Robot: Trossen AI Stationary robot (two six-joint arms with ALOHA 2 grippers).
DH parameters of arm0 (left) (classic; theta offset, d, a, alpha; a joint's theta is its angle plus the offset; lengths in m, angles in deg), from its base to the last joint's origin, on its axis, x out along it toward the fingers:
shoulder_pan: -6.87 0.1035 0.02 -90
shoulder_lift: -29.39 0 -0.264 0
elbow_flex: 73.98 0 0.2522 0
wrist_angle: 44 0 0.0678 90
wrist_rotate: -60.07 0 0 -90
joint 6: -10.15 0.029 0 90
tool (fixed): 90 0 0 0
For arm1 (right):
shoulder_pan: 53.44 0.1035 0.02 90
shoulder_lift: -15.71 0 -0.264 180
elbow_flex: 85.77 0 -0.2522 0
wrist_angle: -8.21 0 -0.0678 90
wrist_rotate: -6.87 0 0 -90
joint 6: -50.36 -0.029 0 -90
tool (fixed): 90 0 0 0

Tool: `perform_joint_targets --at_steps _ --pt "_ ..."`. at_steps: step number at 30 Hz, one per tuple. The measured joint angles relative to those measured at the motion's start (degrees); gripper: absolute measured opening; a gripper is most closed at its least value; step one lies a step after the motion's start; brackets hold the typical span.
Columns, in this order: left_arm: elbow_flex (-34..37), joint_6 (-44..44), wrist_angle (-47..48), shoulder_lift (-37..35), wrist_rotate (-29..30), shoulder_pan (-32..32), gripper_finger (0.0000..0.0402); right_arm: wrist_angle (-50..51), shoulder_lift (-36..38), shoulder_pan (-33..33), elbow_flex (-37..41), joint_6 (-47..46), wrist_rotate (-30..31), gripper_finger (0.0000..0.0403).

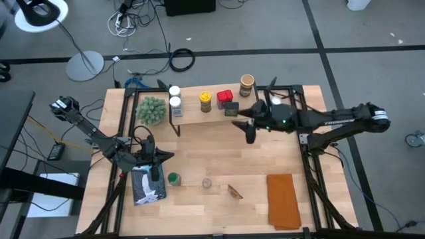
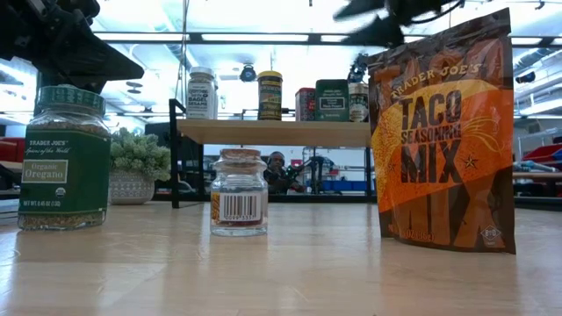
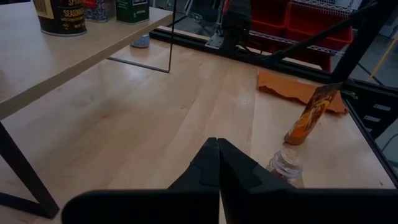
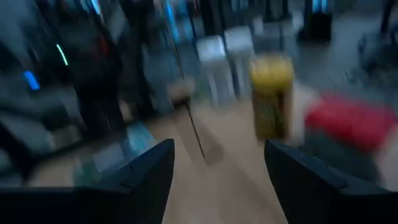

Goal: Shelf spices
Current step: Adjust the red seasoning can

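The shelf stands at the table's far side and carries two white-lidded jars, a yellow-lidded jar, a red tin, a black box and a tan cylinder. On the tabletop stand a green-lidded oregano jar, a small clear jar and an upright taco seasoning pouch. My right gripper hangs open by the shelf's right front, with nothing between its fingers. My left gripper is shut and empty at the table's left, near the oregano jar.
A fuzzy green plant ball sits left of the shelf. An orange cloth lies at the near right. A printed packet lies under my left arm. Bare wood lies between the shelf and the loose jars.
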Motion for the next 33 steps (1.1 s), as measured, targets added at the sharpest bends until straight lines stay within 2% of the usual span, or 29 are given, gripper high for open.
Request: perform_joint_targets --at_steps 2,4,8,10,13,16,21,27,33 --pt "0.0 0.0 0.0 0.0 0.0 0.0 0.0001 -6.5 -1.9 -1.3 0.0 1.0 0.1 0.0247" --pt "0.0 0.0 -0.1 0.0 0.0 0.0 0.0001 -7.1 -4.5 -2.9 -1.9 1.3 -0.2 0.0248" --pt "0.0 0.0 -0.1 0.0 0.0 0.0 0.0001 -6.4 -11.6 -6.0 -8.6 1.3 -4.5 0.0249" --pt "0.0 0.0 -0.1 0.0 0.0 0.0 0.0001 -3.1 -15.4 -7.3 -12.8 1.2 -6.7 0.0249" --pt "0.0 0.0 0.0 0.0 -0.1 0.0 0.0001 7.6 -19.2 -9.3 -20.3 -1.1 -8.4 0.0246" --pt "0.0 0.0 0.0 0.0 -0.3 0.0 0.0001 17.8 -21.8 -10.4 -27.0 -2.6 -8.3 0.0245" --pt "0.0 0.2 0.0 0.0 -0.4 0.0 0.0001 26.8 -24.6 -11.5 -34.5 -7.6 -8.6 0.0245" --pt "0.0 0.2 -0.1 0.0 -0.4 0.0 0.0001 34.9 -26.3 -13.7 -36.4 -11.9 -8.5 0.0245" --pt "0.0 0.2 0.0 0.0 -0.4 0.0 0.0001 36.0 -26.2 -15.2 -36.4 -12.2 -8.5 0.0245"
